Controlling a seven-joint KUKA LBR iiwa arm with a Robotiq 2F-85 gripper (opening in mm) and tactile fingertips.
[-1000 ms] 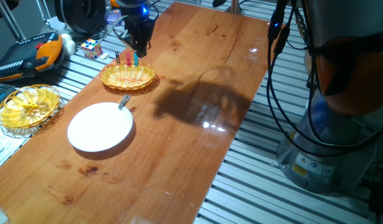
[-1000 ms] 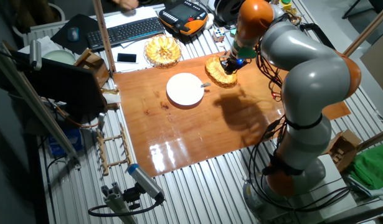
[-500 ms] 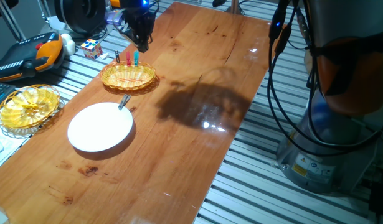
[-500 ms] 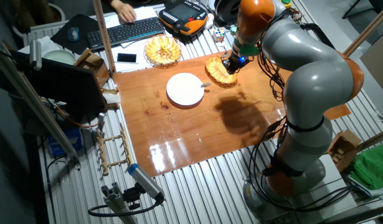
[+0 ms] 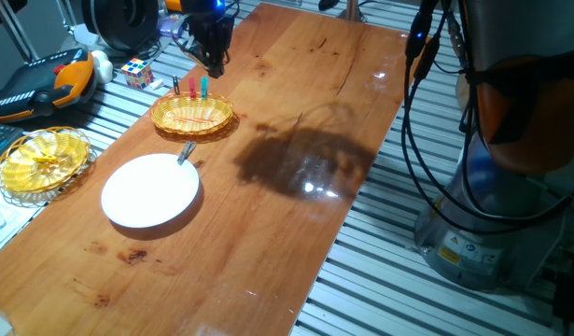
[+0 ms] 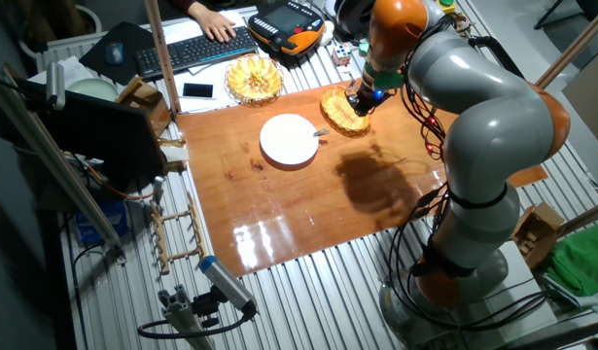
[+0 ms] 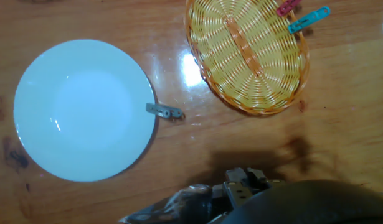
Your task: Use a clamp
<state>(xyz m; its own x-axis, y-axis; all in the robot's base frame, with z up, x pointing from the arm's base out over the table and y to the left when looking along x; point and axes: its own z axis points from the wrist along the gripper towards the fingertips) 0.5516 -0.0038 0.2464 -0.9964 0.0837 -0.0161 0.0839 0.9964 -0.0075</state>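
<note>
**Clamp on plate rim, gripper raised beside basket**

Landmark is the white plate (image 7: 85, 109). The clamp (image 7: 164, 111) sits at the plate's edge on the basket side, apparently clipped on the rim, tail sticking out over the table (image 5: 296, 224); judged done or nearly so, likely only retreat left. Wicker basket (image 7: 247, 56) is just beside the plate, with a red peg (image 7: 286, 7) and teal peg (image 7: 308, 19) on its far rim. Gripper (image 5: 212, 63) hangs over the table beside the basket, well apart from the plate; jaw opening cannot be told, nothing visibly held. Table beyond the plate away from the basket is bare wood, plenty of room; a second yellow basket (image 5: 42, 159) sits off the table edge near the plate
</note>
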